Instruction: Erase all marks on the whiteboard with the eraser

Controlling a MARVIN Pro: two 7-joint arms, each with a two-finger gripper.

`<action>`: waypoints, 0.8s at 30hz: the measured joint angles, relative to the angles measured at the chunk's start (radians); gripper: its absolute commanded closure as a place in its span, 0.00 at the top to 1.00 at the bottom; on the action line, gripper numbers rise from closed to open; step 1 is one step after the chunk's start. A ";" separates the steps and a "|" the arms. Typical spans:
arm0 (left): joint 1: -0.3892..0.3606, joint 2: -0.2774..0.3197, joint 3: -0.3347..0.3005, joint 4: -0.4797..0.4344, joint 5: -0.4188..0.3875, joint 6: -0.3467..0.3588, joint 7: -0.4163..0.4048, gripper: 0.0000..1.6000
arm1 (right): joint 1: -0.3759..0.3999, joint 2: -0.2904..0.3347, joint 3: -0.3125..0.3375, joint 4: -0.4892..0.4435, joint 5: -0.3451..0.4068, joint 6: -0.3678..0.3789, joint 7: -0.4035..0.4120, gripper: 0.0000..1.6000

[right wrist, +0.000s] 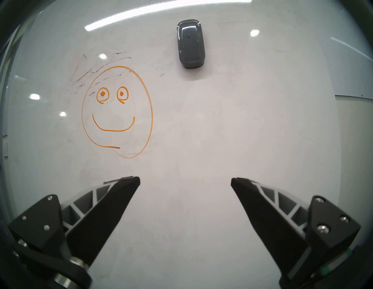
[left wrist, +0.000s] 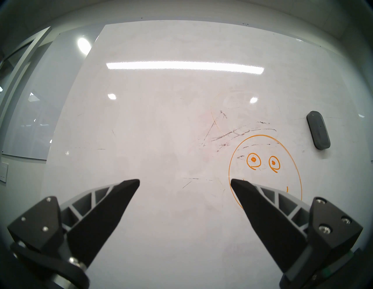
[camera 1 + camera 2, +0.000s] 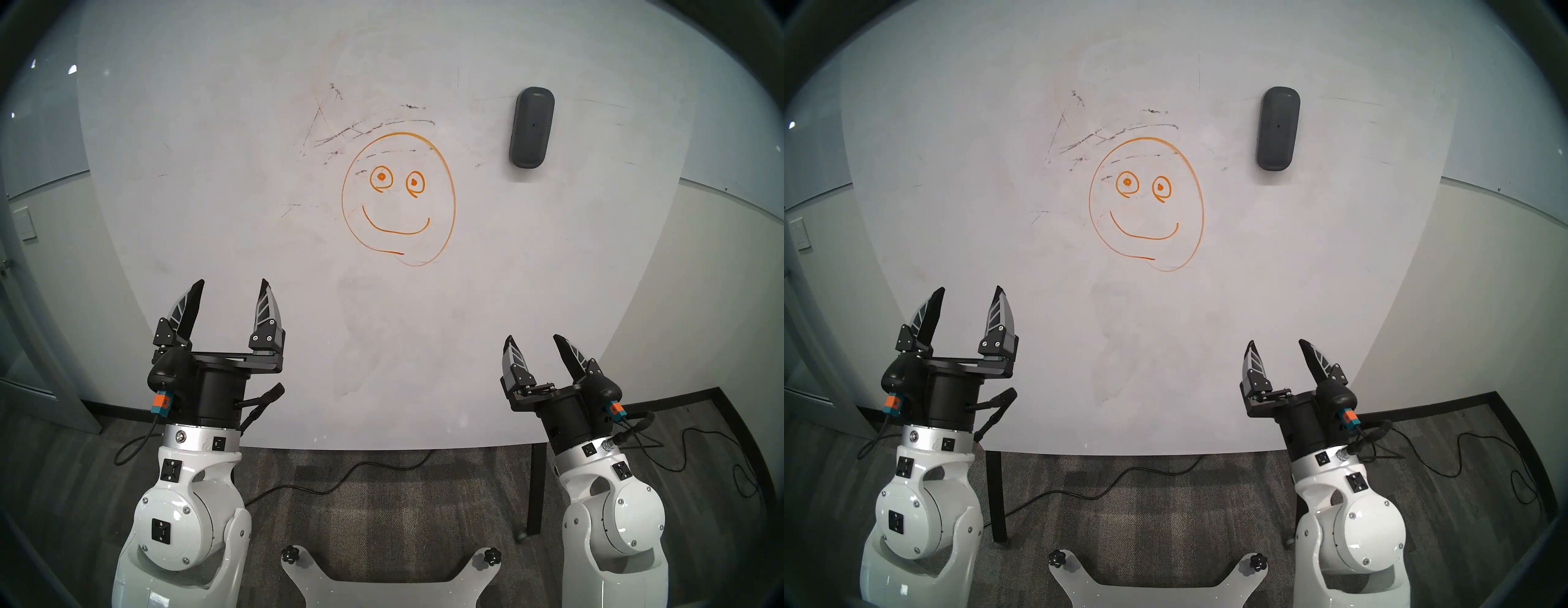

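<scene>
The whiteboard (image 3: 488,297) stands upright before me and fills most of every view. An orange smiley face (image 3: 452,187) is drawn near its middle, with scratchy black streaks (image 3: 339,133) above and left of it. A dark grey eraser (image 3: 531,127) rests on the board at the upper right, well clear of the face. My left gripper (image 3: 232,288) hovers open before the lower left of the board, with nothing between its fingers. Before the lower right edge my right gripper (image 3: 535,337) is open and empty too. From the right wrist, the eraser (image 1: 190,43) sits straight ahead and high up.
Black table legs (image 3: 536,492) hold the board above grey carpet. Black cables (image 3: 339,479) trail across the floor under the lower edge and at the right. A pale wall (image 3: 729,237) with a dark baseboard stands behind the board.
</scene>
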 measured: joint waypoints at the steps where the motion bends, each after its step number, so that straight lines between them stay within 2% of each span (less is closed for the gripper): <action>1: 0.000 0.000 0.000 0.000 0.000 0.000 0.000 1.00 | 0.003 0.000 0.000 -0.002 -0.001 0.004 -0.001 1.00; 16: 0.000 0.000 0.000 0.000 0.000 0.000 0.000 1.00 | 0.099 0.021 0.053 -0.064 0.043 0.167 -0.008 1.00; 24: 0.000 0.000 0.000 0.000 0.000 0.000 0.000 1.00 | 0.148 0.037 0.060 -0.084 0.065 0.239 0.010 1.00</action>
